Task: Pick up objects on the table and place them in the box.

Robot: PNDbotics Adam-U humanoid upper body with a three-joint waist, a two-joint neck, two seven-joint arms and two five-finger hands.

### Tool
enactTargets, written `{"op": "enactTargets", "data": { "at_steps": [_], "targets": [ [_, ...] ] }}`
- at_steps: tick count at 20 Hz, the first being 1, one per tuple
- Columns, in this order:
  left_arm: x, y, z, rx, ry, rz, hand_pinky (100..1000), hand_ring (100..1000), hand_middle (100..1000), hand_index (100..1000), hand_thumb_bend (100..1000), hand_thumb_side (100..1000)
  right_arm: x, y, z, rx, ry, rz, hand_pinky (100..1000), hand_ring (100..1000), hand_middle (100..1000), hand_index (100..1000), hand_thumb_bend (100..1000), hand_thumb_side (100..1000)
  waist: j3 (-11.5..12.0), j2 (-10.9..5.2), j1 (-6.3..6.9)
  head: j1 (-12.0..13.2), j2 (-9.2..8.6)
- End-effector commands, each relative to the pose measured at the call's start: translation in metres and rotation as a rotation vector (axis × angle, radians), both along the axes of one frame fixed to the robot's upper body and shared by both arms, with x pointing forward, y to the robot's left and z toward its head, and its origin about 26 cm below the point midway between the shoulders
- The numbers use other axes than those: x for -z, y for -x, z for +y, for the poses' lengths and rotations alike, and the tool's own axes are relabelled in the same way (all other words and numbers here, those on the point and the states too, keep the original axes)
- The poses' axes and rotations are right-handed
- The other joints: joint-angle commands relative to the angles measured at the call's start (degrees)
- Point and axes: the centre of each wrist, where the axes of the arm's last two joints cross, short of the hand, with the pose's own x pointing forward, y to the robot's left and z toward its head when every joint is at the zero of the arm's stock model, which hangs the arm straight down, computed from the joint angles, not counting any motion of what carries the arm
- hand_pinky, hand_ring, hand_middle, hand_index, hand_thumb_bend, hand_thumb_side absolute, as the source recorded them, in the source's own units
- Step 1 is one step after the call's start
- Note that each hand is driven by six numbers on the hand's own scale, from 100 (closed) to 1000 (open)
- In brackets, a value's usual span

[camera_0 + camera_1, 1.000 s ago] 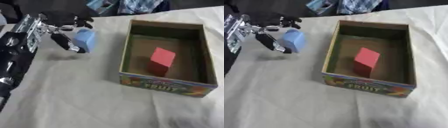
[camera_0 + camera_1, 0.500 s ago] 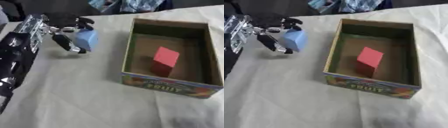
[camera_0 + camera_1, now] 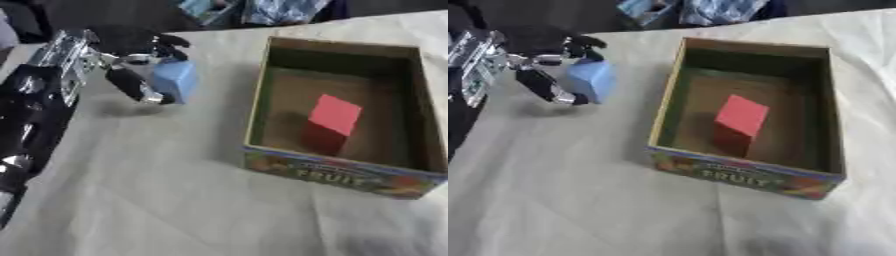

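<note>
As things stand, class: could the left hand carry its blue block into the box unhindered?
Probably yes: the left hand holds the blue block beside the open-topped box; only a red block lies inside.

Soft even light, overall blur

Cloth-covered table (image 3: 157, 190) bearing an open cardboard box (image 3: 337, 172)

Blue block (image 3: 175, 80) on the table; red block (image 3: 333, 117) boxed.
</note>
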Motion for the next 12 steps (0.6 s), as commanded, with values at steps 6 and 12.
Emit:
{"op": "enactTargets", "data": {
  "at_steps": [6, 12],
  "targets": [
    [-0.0266, 0.012, 0.0197, 0.026, -0.141, 0.061, 764, 892, 1000, 919, 414, 839, -0.0048, 0.0038, -0.001, 0.005, 0.015, -0.011, 868, 744, 542, 890, 465, 897, 0.44, -2.32, -0.19, -0.05, 0.2],
    [-0.022, 0.0109, 0.0218, -0.009, -0.182, 0.089, 792, 914, 1000, 997, 593, 799, -0.0068, 0.003, 0.0004, -0.001, 0.025, -0.019, 869, 744, 540, 892, 467, 897, 0.09, -1.39, 0.08, 0.54, -0.9]
  ]
}}
